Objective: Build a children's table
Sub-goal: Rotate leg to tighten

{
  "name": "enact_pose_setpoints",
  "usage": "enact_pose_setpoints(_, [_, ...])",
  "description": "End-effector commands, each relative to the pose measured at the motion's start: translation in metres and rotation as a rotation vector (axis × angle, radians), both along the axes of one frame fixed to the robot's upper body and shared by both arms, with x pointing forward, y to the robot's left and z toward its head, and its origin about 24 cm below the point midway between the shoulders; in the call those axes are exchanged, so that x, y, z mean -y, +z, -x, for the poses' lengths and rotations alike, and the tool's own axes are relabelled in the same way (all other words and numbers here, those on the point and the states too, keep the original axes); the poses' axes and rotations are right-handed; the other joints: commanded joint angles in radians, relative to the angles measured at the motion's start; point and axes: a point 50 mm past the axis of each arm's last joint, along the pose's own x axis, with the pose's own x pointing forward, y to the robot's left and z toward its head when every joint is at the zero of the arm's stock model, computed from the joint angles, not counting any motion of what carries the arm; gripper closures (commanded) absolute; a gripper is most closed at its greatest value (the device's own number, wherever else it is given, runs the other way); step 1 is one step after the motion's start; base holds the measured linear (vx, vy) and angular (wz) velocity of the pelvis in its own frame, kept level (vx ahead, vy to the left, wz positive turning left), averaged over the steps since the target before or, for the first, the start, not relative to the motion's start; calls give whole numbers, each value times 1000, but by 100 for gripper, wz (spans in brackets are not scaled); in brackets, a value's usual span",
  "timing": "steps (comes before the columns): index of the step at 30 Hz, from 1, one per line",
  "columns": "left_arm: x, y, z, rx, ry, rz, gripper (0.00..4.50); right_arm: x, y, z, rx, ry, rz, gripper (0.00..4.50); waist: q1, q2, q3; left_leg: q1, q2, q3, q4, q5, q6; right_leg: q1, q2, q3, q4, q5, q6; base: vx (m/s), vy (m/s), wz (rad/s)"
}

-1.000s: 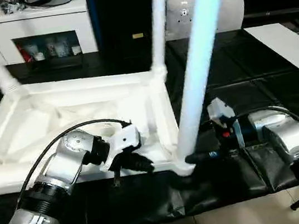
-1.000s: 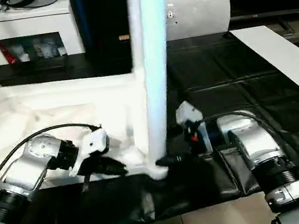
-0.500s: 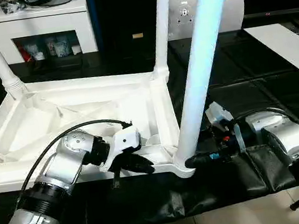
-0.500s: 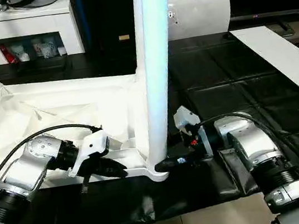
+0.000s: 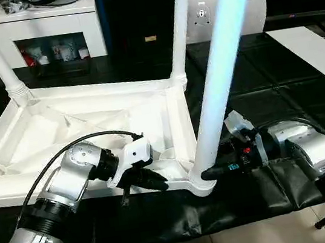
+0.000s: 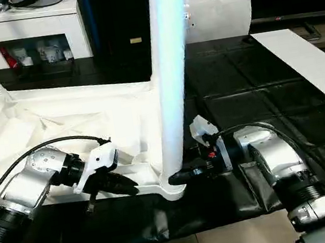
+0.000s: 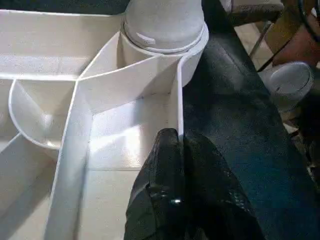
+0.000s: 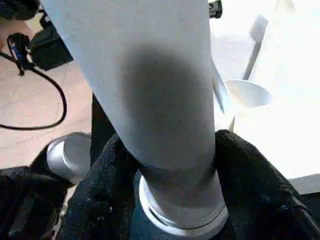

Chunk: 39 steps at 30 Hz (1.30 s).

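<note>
White square plastic tabletop (image 5: 89, 123) lies ribs-up on black worktop (image 5: 279, 85). Near-corner white tube leg (image 5: 218, 64) is clasped low by right tool (image 8: 172, 175); rim pinched by left tool (image 7: 180, 150). Judged light, stiff, slick — best gripped nr socket.

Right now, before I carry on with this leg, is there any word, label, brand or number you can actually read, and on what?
None can be read.
Yellowish tag on the dark panel behind the tabletop: too small to read.
Round mark on the white piece at the back: too blurred to read.
Items on the cabinet shelf: any print is too small.
</note>
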Motion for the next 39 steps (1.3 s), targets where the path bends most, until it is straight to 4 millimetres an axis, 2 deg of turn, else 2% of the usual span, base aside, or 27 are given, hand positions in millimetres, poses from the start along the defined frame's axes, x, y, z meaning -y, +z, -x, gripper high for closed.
enact_pose_setpoints(1, [18, 9, -5, 54, 51, 74, 450, -18, 3, 2, -15, -4, -79, 246, -5, -1, -71, -6, 3, 20, -67, -130, 57, 77, -42, 47, -68, -346, -130, 0, 0, 0])
enact_pose_setpoints(3, [22, 8, -8, 62, 101, 77, 450, -22, 0, -1, -6, -58, -67, 247, -8, -3, -69, -4, 0, 20, -67, -149, 42, 76, -44, 45, -73, -385, -118, 0, 0, 0])
enact_pose_setpoints(4, [30, 8, -14, 79, 200, 97, 450, -31, -6, -10, 33, -191, -23, 247, -9, 0, -70, -4, -2, 19, -67, -158, 39, 77, -44, 44, -75, -402, -112, 0, 0, 0])
enact_pose_setpoints(5, [35, 8, -16, 84, 250, 108, 450, -37, -9, -15, 49, -262, -9, 248, -16, 0, -64, -5, -4, 20, -68, -167, 24, 72, -41, 41, -83, -443, -92, 0, 0, 0])
enact_pose_setpoints(6, [42, 8, -20, 92, 321, 117, 450, -44, -12, -22, 58, -362, 10, 248, -23, -3, -66, -3, -9, 18, -66, -180, 9, 74, -44, 35, -89, -500, -66, 0, 0, 0])
enact_pose_setpoints(7, [45, 8, -22, 97, 345, 117, 450, -46, -13, -25, 57, -397, 19, 251, -36, -6, -66, -10, -14, 16, -64, -188, 2, 77, -43, 28, -95, -542, -42, 0, 0, 0])
enact_pose_setpoints(8, [45, 8, -22, 97, 345, 117, 450, -46, -13, -25, 57, -397, 19, 253, -41, -5, -67, -12, -15, 14, -64, -187, 2, 80, -43, 25, -97, -552, -29, 0, 0, 0])
enact_pose_setpoints(9, [54, 10, -28, 115, 444, 129, 450, -51, -15, -35, 41, -532, 40, 253, -48, -3, -69, -11, -16, 14, -63, -189, 13, 78, -43, 25, -101, -544, -24, 0, 0, 0])
enact_pose_setpoints(10, [55, 11, -28, 116, 452, 131, 450, -52, -15, -36, 39, -543, 41, 253, -62, -4, -67, -10, -15, 15, -63, -192, 17, 72, -39, 26, -100, -531, -36, 0, 0, 0])
enact_pose_setpoints(13, [63, 13, -33, 137, 532, 149, 450, -58, -15, -42, 24, -632, 44, 253, -68, -7, -69, -9, -19, 16, -59, -191, 35, 73, -38, 24, -104, -531, -36, 0, 0, 0])
enact_pose_setpoints(15, [70, 16, -37, 151, 585, 172, 450, -64, -12, -44, 21, -673, 23, 253, -68, -6, -72, -9, -18, 19, -58, -175, 47, 69, -36, 27, -102, -502, -43, 0, 0, 0])
enact_pose_setpoints(16, [74, 18, -38, 159, 604, 182, 450, -69, -10, -45, 46, -672, 5, 253, -67, -7, -73, -12, -15, 18, -61, -166, 53, 72, -38, 29, -98, -477, -50, 0, 0, 0])
enact_pose_setpoints(17, [76, 19, -38, 167, 610, 188, 450, -71, -9, -45, 77, -666, -6, 199, -67, -7, -72, -13, -14, 17, -62, -163, 54, 73, -38, 30, -95, -467, -53, 0, 0, 0])
enact_pose_setpoints(18, [76, 19, -38, 167, 610, 188, 450, -71, -9, -45, 77, -666, -6, 186, -65, -6, -74, -13, -13, 17, -62, -159, 56, 73, -38, 30, -93, -454, -57, 0, 0, 0])
enact_pose_setpoints(20, [75, 20, -38, 181, 599, 178, 450, -71, -7, -44, 112, -657, -19, 186, -63, -6, -76, -15, -9, 17, -63, -131, 64, 74, -39, 36, -82, -383, -84, 0, 0, 0])
enact_pose_setpoints(22, [72, 19, -38, 189, 588, 166, 450, -67, -6, -43, 114, -663, -41, 148, -61, -5, -76, -14, -8, 18, -63, -118, 70, 76, -39, 39, -76, -341, -105, 0, 0, 0])
enact_pose_setpoints(23, [70, 19, -38, 189, 584, 163, 450, -65, -5, -42, 114, -663, -51, 140, -62, -1, -76, -13, -8, 19, -63, -114, 73, 76, -39, 41, -75, -322, -117, 0, 0, 0])
enact_pose_setpoints(24, [69, 19, -38, 190, 584, 162, 450, -63, -4, -42, 116, -665, -57, 136, -60, -3, -76, -14, -8, 19, -64, -109, 75, 79, -39, 42, -72, -306, -124, 0, 0, 0])
enact_pose_setpoints(26, [68, 19, -37, 191, 580, 161, 450, -62, -4, -41, 117, -661, -63, 131, -59, -1, -75, -12, -7, 19, -64, -116, 76, 79, -40, 42, -73, -305, -132, 0, 0, 0])
enact_pose_setpoints(31, [60, 17, -35, 190, 535, 155, 450, -47, -2, -37, 140, -623, -62, 75, -57, -2, -73, -10, -8, 20, -65, -142, 72, 80, -40, 42, -78, -347, -118, 0, 0, 0])
enact_pose_setpoints(32, [59, 17, -35, 190, 527, 155, 450, -46, -2, -37, 142, -617, -60, 75, -55, -1, -74, -11, -7, 19, -66, -141, 74, 80, -41, 42, -78, -349, -116, 0, 0, 0])
enact_pose_setpoints(34, [53, 15, -34, 185, 500, 144, 450, -36, -1, -37, 160, -584, -46, 45, -55, -2, -73, -11, -6, 19, -66, -139, 76, 80, -41, 42, -77, -340, -119, 0, 0, 0])
enact_pose_setpoints(37, [43, 14, -32, 173, 425, 123, 450, -18, 4, -34, 176, -500, -19, 28, -53, -1, -74, -11, -6, 20, -64, -134, 83, 80, -41, 44, -74, -324, -130, 0, 0, 0])
enact_pose_setpoints(38, [38, 14, -31, 169, 384, 103, 450, -8, 8, -33, 182, -456, -4, 6, -51, -1, -73, -11, -6, 19, -65, -139, 84, 81, -40, 44, -75, -328, -130, 0, 0, 0])
enact_pose_setpoints(39, [37, 14, -31, 169, 382, 102, 450, -7, 8, -33, 182, -453, -3, 2, -49, -2, -74, -11, -6, 19, -64, -143, 87, 82, -40, 43, -75, -330, -131, 0, 0, 0])
